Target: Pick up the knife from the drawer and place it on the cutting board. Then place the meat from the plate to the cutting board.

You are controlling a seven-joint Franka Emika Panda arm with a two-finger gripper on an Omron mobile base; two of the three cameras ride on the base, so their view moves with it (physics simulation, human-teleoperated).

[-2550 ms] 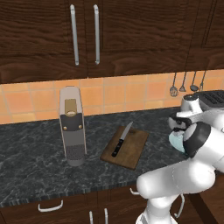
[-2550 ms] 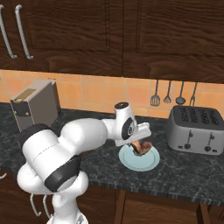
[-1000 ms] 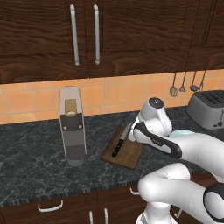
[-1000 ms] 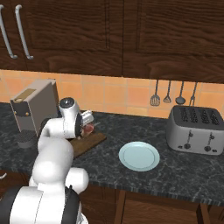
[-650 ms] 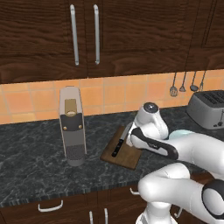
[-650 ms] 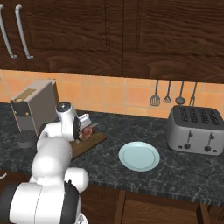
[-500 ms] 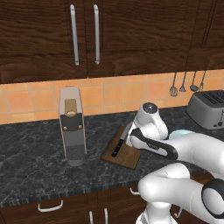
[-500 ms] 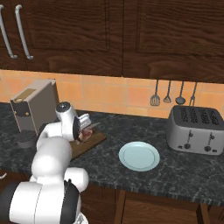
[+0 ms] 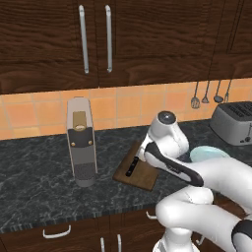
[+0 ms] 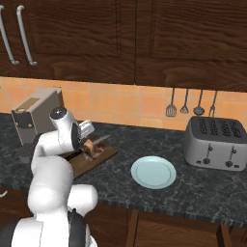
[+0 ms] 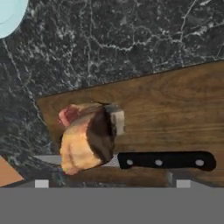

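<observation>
Claw [image 11: 109, 183] wide above meat [image 11: 87, 136] on board [image 11: 175, 113]; meat looks soft, slick, light, so grip its thick middle

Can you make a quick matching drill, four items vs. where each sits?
Items:
1. meat
2. knife
3. plate
4. toaster

Places:
A. bare on the counter, between board and toaster
B. lying on the cutting board, black handle showing
C. far end of the counter, under the hanging utensils
D. on the cutting board, over the knife's blade

Pairs: 1-D, 2-B, 3-A, 4-C
</observation>
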